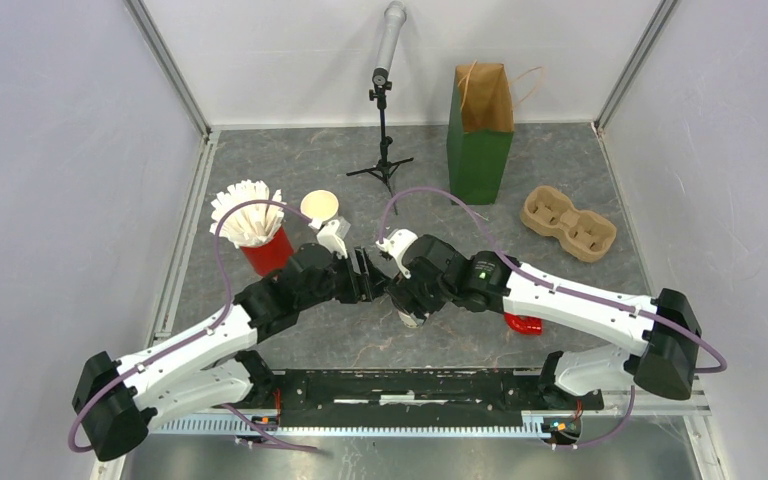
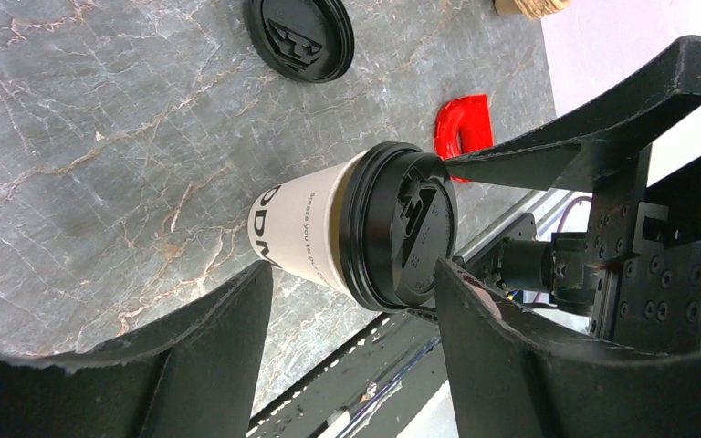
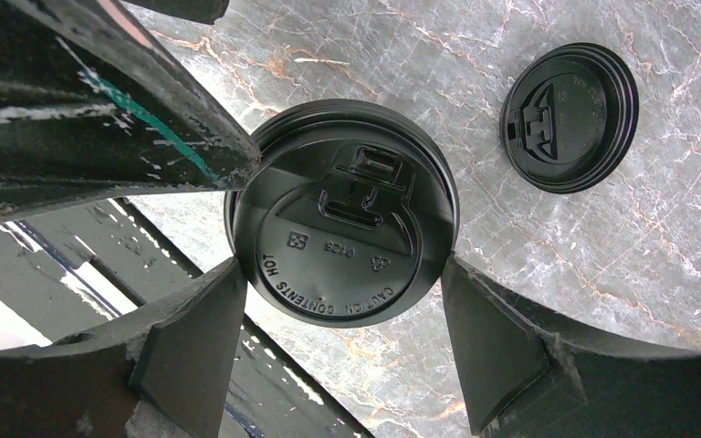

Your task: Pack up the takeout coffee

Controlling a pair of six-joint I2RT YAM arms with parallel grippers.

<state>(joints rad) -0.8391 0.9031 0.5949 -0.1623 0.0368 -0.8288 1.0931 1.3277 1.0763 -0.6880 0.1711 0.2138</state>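
The takeout coffee (image 2: 329,228) is a cream cup with black print and a black lid (image 3: 342,233). My right gripper (image 3: 342,265) comes down from above, and its two fingertips press the lid's rim from opposite sides. My left gripper (image 2: 351,269) reaches in from the side and stands open. One of its fingers (image 2: 210,347) is by the cup's base, the other (image 2: 493,338) touches the lid's top. In the top view both grippers (image 1: 385,280) meet at the table's middle and hide most of the cup. The green paper bag (image 1: 480,150) stands open at the back.
A loose black lid (image 3: 569,117) lies on the table near the cup. A red piece (image 1: 523,323) sits under the right arm. A brown cup carrier (image 1: 568,222) lies right of the bag. A red cup of white sticks (image 1: 265,250), an open cream cup (image 1: 321,207) and a tripod (image 1: 384,160) stand behind.
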